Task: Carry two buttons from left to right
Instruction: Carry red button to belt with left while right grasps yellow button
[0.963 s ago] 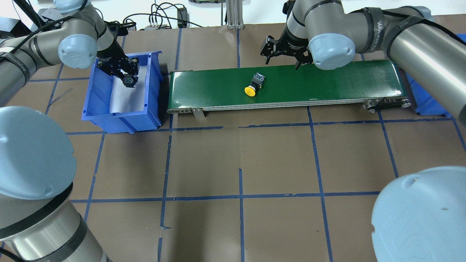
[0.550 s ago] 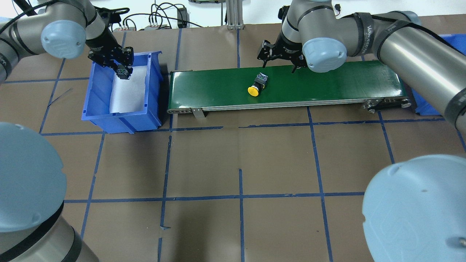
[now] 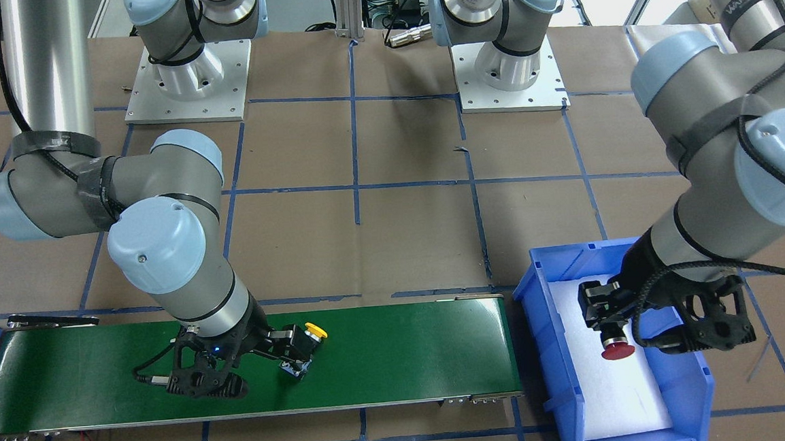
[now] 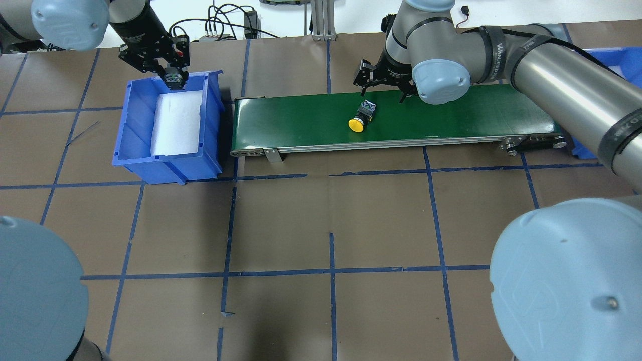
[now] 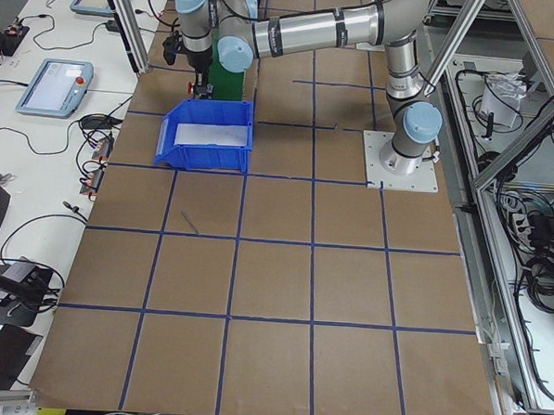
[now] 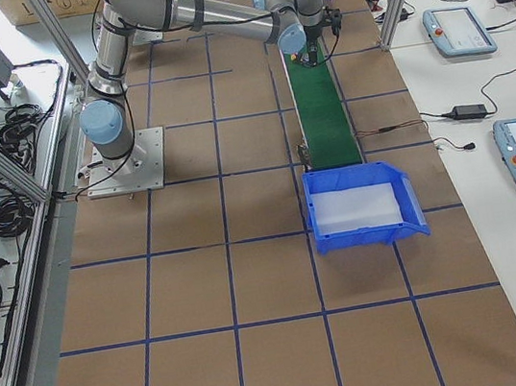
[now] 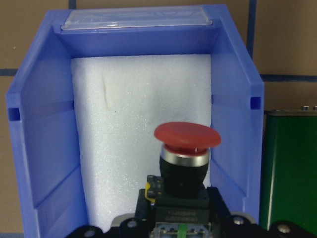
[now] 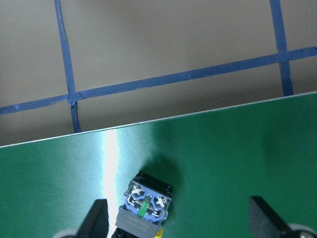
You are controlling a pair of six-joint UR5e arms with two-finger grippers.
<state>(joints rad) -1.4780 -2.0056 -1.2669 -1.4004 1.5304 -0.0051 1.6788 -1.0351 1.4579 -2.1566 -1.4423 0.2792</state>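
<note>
The left pincer (image 4: 173, 78) is clamping the red button (image 7: 187, 137) by its black body, just off the end of the belt (image 4: 451, 115). The right pincer (image 4: 383, 91), spread wide, is hovering close to the yellow button (image 4: 359, 120) mid-belt. Both are likely light and rigid, so grip the body.

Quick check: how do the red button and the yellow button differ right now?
Cap: the red button has a red cap, the yellow button a yellow one. Hold: the red button is clamped in the left gripper; the yellow button is free, with the open right gripper near it. Place: the red one hangs over the blue bin; the yellow one lies on its side on the green conveyor belt. Both have black bodies.
</note>
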